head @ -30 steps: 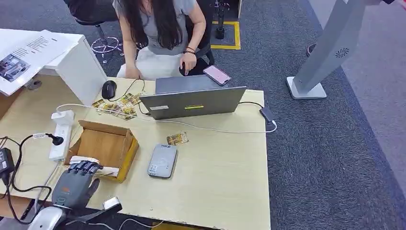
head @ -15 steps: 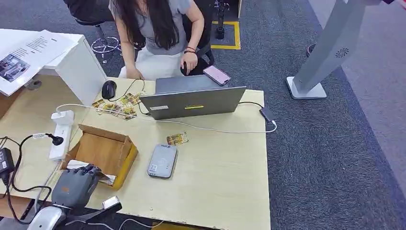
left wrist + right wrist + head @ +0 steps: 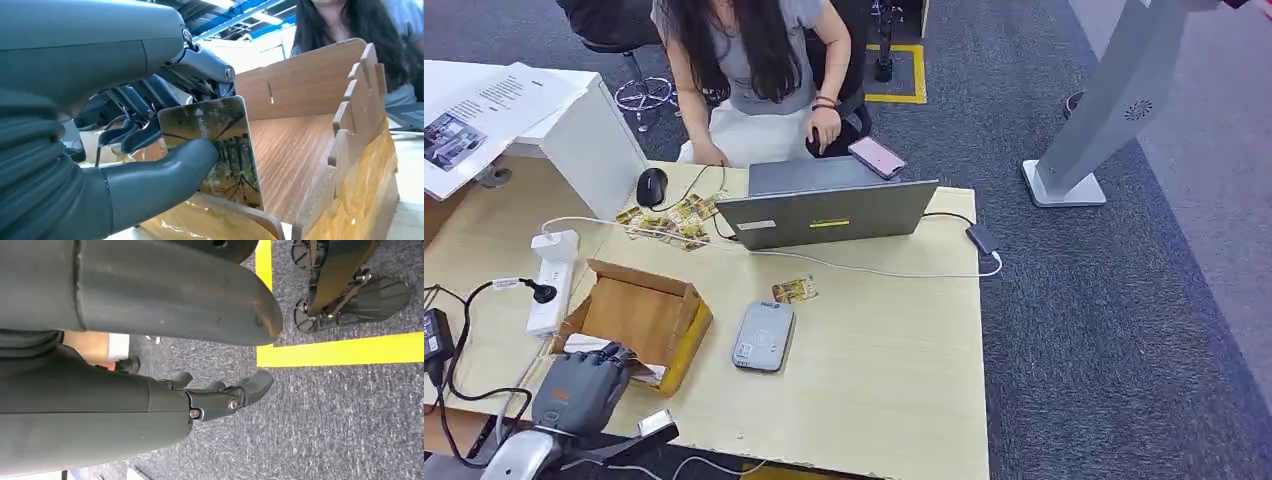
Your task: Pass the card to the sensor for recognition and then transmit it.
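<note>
Left hand (image 3: 150,150) pinches a card (image 3: 220,150) between thumb and fingers over the wooden box (image 3: 639,320), near the sensor (image 3: 763,336); thin, stiff and slick, it seems best gripped by its edge

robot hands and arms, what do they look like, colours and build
The left hand has a dark grey matte shell with an orange mark on its back, and darker fingers. Behind it sits a silver forearm. In the left wrist view there is a grey ribbed cover, a thick smooth grey thumb and metal pivot pins. The right hand is dark grey with silver screw heads.
</note>
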Robot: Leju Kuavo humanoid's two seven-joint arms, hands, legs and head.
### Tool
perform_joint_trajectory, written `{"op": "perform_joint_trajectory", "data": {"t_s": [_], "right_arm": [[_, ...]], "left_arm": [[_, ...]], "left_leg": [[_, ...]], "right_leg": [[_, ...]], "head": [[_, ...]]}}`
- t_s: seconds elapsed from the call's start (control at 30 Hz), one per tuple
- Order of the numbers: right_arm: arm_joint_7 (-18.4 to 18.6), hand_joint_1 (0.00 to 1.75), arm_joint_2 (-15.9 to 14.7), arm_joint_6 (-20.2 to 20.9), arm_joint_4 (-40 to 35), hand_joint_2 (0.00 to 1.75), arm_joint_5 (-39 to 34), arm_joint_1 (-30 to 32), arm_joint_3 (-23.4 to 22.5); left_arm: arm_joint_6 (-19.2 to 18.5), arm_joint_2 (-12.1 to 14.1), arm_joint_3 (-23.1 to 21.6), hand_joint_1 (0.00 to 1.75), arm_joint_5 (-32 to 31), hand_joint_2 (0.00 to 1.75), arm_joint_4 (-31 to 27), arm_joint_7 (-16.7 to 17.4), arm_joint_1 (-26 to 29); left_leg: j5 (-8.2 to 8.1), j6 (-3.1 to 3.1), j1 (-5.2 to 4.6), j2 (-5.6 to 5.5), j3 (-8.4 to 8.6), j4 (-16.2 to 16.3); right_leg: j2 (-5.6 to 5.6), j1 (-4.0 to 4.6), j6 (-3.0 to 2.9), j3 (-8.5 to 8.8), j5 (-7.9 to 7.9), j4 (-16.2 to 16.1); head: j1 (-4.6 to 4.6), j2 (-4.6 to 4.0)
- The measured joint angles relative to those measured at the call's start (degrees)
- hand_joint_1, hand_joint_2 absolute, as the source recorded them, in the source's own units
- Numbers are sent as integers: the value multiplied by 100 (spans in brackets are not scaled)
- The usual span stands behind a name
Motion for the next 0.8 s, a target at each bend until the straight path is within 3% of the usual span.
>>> {"op": "perform_joint_trajectory", "data": {"t_s": [0.37, 0.8], "right_arm": [[-20, 0, 0, -4, 0, 0, -20, -20, 24], [-37, 0, 0, 13, 0, 0, -120, -90, 100]], "left_arm": [[90, 0, 0, 175, 4, 175, -74, -122, -94], [33, 4, -177, 175, -4, 175, -529, -275, -1000]], "left_leg": [[0, 0, 0, 0, 0, 0], [3, -3, 0, 0, 2, 1]], "right_leg": [[-1, 0, 0, 0, 0, 0], [0, 0, 0, 1, 4, 0]], "head": [[0, 0], [-2, 0]]}}
